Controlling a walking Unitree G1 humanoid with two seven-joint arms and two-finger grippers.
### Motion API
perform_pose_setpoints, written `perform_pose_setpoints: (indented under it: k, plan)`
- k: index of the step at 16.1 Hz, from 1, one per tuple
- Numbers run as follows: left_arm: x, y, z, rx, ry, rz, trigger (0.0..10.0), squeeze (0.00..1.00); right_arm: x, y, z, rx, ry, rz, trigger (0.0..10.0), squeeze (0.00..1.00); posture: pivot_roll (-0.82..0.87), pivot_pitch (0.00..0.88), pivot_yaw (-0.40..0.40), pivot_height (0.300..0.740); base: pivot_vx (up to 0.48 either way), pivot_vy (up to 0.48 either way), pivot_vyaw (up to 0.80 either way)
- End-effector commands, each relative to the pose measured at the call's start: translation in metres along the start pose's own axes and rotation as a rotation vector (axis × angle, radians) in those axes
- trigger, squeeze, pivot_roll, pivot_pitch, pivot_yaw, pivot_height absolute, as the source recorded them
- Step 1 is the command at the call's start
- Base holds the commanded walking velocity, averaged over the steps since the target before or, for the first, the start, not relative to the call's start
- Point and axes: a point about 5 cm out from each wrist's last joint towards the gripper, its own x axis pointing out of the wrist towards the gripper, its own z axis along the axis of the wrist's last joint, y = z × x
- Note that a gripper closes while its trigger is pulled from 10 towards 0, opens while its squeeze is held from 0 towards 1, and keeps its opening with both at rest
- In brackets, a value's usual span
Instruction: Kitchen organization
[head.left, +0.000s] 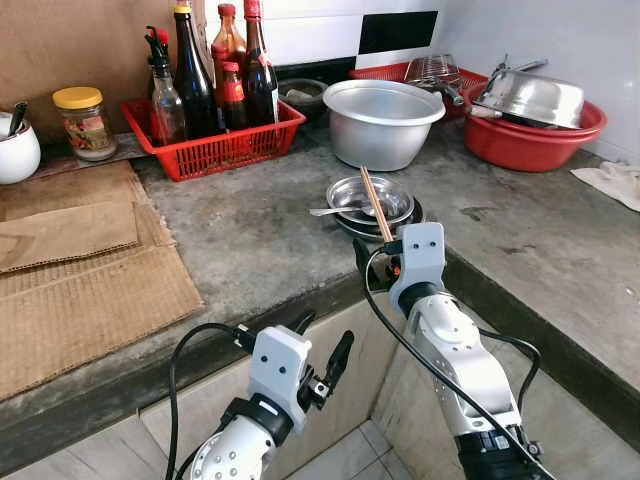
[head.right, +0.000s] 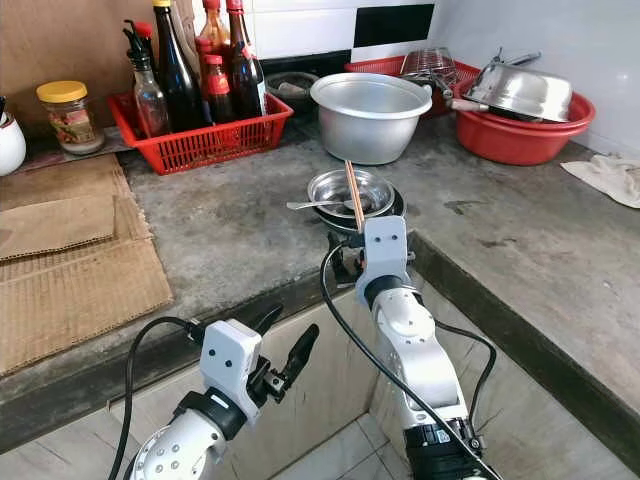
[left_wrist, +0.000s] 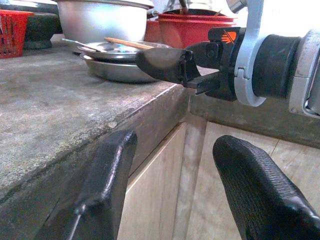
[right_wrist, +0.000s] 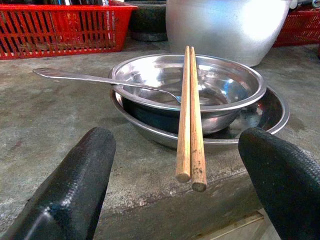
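A steel bowl (right_wrist: 225, 85) sits inside a steel plate (right_wrist: 270, 112) near the front edge of the concrete counter (head.left: 250, 240). Across the bowl lie a pair of wooden chopsticks (right_wrist: 190, 115), their near ends sticking out over the counter edge, and a steel spoon (right_wrist: 85, 77) with its handle pointing left. My right gripper (head.left: 385, 247) is at the counter edge, open, with one finger on each side of the chopsticks' near ends and not touching them. Lower and to the left, my left gripper (head.left: 328, 328) hangs open and empty in front of the cabinet, below counter height.
Behind the bowl stands a large aluminium pot (head.left: 380, 120). A red basket of bottles (head.left: 215, 140) is at back left, beside a yellow-lidded jar (head.left: 85, 120). A red basin with steel pans (head.left: 530, 130) is at back right. Cardboard (head.left: 70, 260) covers the left counter.
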Motion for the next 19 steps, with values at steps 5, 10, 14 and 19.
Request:
perform_pose_setpoints:
  k: [5,10,14,19]
  plan:
    - [0.0011,0.0001,0.007,0.017,-0.035,-0.011,10.0,0.0,0.0055,-0.0063,0.0034,-0.013,-0.02,-0.028,10.0,0.0,0.08,0.022,-0.093,0.74,0.0,0.0,0.0]
    - [0.003,0.0006,0.0069,0.018,-0.037,-0.009,10.0,0.0,0.008,-0.0082,0.0035,-0.021,-0.021,-0.03,0.0,0.0,0.07,0.027,-0.087,0.74,0.0,0.0,0.0]
    - [0.0038,0.002,0.0068,0.021,-0.037,-0.003,10.0,0.0,0.0087,-0.0109,0.0035,-0.021,-0.023,-0.036,0.0,0.0,0.07,0.025,-0.092,0.74,0.0,0.0,0.0]
    - [0.0036,0.0015,0.0066,0.022,-0.033,0.003,10.0,0.0,0.0089,-0.0107,0.0051,-0.023,-0.028,-0.031,0.0,0.0,0.07,0.031,-0.093,0.74,0.0,0.0,0.0]
